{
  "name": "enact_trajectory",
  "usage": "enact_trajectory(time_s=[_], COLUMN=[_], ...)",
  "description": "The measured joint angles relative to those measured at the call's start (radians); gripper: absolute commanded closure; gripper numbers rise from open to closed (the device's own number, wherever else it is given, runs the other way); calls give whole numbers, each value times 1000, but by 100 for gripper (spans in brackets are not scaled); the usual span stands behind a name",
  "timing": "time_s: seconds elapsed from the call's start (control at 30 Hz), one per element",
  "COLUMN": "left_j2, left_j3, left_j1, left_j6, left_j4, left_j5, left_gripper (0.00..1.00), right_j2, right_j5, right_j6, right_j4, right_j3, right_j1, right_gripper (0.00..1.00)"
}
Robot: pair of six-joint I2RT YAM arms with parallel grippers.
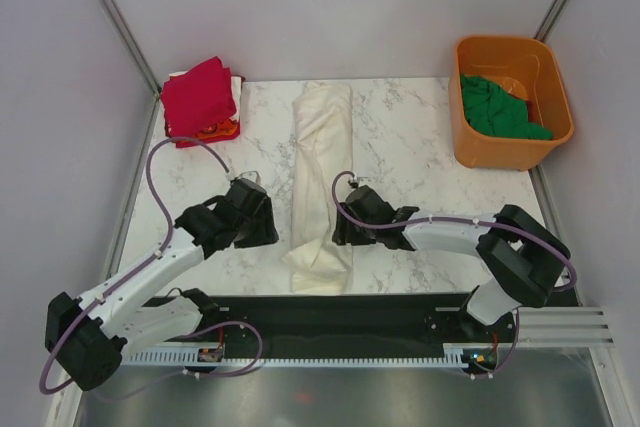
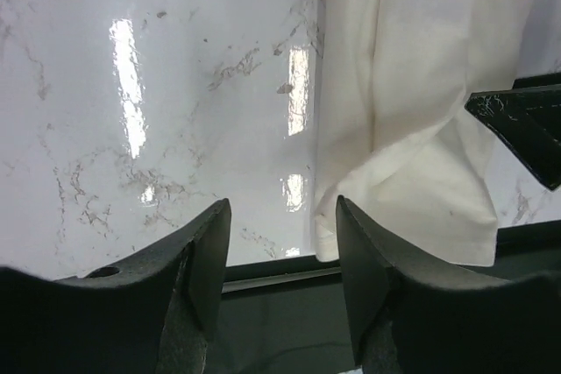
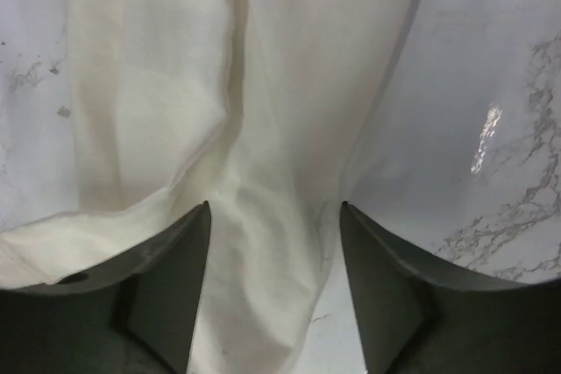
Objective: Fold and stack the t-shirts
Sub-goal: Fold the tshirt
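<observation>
Top external: cream shirt (image 1: 322,167) lies lengthwise on the desk (image 1: 400,147). Left claw (image 2: 282,208) gapes beside it; right claw (image 3: 274,208) straddles it, jaws apart.

Bright, even overhead light: glare streaks on the marble tabletop (image 2: 127,85), cream-white t-shirt (image 3: 263,85) slightly washed out, close fingers (image 3: 166,295) dark and soft-edged.

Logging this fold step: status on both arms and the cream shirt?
Left gripper open over bare marble beside the hem. Right gripper open, over cream shirt, folded to a long strip. Nothing in the way.
</observation>
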Motion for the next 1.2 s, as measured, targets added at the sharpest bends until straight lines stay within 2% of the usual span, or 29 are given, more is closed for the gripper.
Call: enact_trajectory(time_s=[0.07,0.2,0.4,0.47,0.5,0.6,0.7,1.0,1.2], left_j2=[26,82,142,167,179,200,201,129,139], left_j3=[-26,-49,-96,-106,-109,-117,-135,-174,-66], left_j1=[-27,-89,-101,-101,-101,-104,-114,-150,-181], left_j6=[-2,-11,-41,-48,-52,-66,-84,-136,-159], left_j4=[29,101,212,233,240,261,289,329,332], left_j5=[4,25,58,67,72,87,114,195,219], left_gripper=[42,40,42,49,59,74,97,98,98], right_j2=[-15,-18,-21,-29,-34,-51,-70,-140,-265], right_j5=[6,37,94,102,105,116,119,120,137], right_j6=[-13,-34,-62,-67,-70,-77,-88,-122,-138], right_j4=[13,0,-40,-61,-74,-103,-119,-144,-169], right_j3=[12,18,27,27,26,22,13,-18,-26], right_j1=[4,5,0,-8,-13,-35,-65,-149,-202], right_gripper=[15,13,12,12,12,12,12,12,12])
